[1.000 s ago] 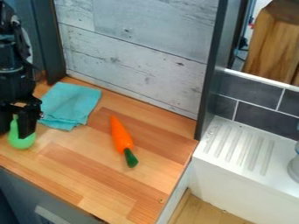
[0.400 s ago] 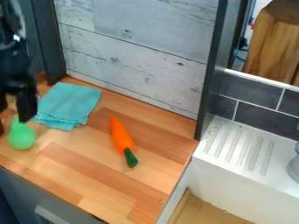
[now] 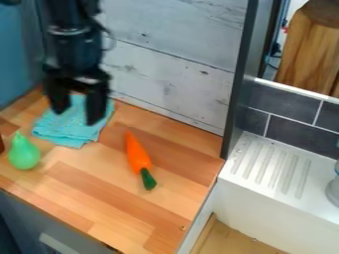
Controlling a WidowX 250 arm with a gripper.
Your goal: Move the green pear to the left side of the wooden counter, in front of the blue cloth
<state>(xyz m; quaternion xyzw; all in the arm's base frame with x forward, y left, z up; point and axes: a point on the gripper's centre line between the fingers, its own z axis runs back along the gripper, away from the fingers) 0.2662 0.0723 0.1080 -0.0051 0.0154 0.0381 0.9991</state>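
My gripper (image 3: 77, 115) hangs open over the teal cloth (image 3: 69, 131), its two fingers apart with nothing between them. The folded cloth lies on the wooden counter near the back panel, partly hidden behind the fingers. To the left and in front of the cloth, a green pear (image 3: 25, 153) stands on the counter. An orange carrot (image 3: 136, 153) with a dark green top lies to the right of the cloth, its tip pointing to the back.
The wooden counter (image 3: 106, 198) ends at a grey-white plank wall (image 3: 165, 74) behind. A dark upright post (image 3: 240, 84) stands at its right back corner, with a white sink drainer (image 3: 278, 166) beyond. A dark brown object (image 3: 1, 144) shows at the left edge.
My gripper has moved up and to the right, away from the pear to above the cloth. The pear, now apart from the fingers, stands where it was. Cloth and carrot have not moved.
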